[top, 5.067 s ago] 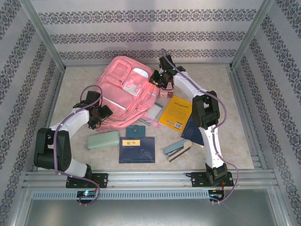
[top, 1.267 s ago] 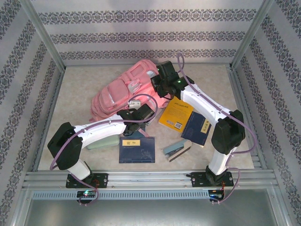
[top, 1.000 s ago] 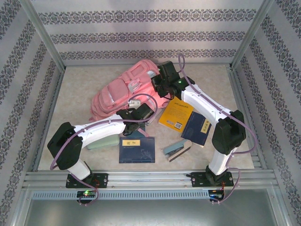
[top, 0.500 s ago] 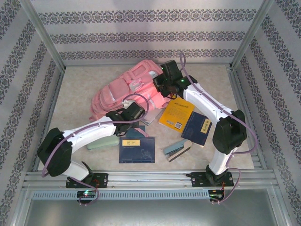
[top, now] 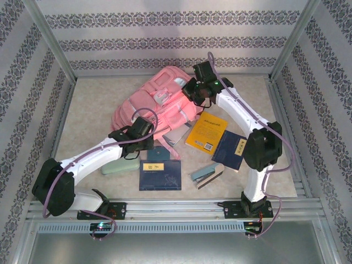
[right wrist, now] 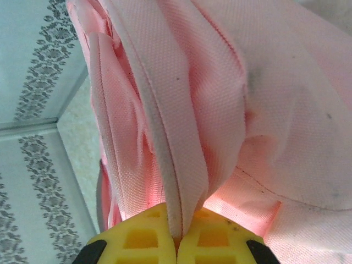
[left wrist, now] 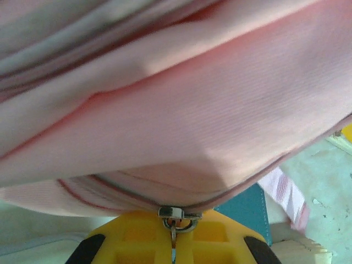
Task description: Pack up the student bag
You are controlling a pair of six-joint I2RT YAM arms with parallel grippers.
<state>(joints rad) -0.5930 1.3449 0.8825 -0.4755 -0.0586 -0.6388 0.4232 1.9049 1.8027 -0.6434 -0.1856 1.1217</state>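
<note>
Your large soft pink fabric backpack (top: 159, 107) lies mid-table towards the back; the right gripper (right wrist: 177, 245) pinches a fold of its fabric, bracing it, I judge, while the left gripper (left wrist: 174, 247) nips the small metal zip pull (left wrist: 175, 215) at its near edge. The flat yellow book (top: 207, 132) crowds its near right; bare beige tabletop (top: 91, 99) gives you room on the left

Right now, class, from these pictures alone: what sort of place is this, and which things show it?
Most likely a robotics lab cell, not a classroom: a metal frame with wallpaper panels encloses the table, two robot arms are bolted to its near rail, and a student bag lies among books.
</note>
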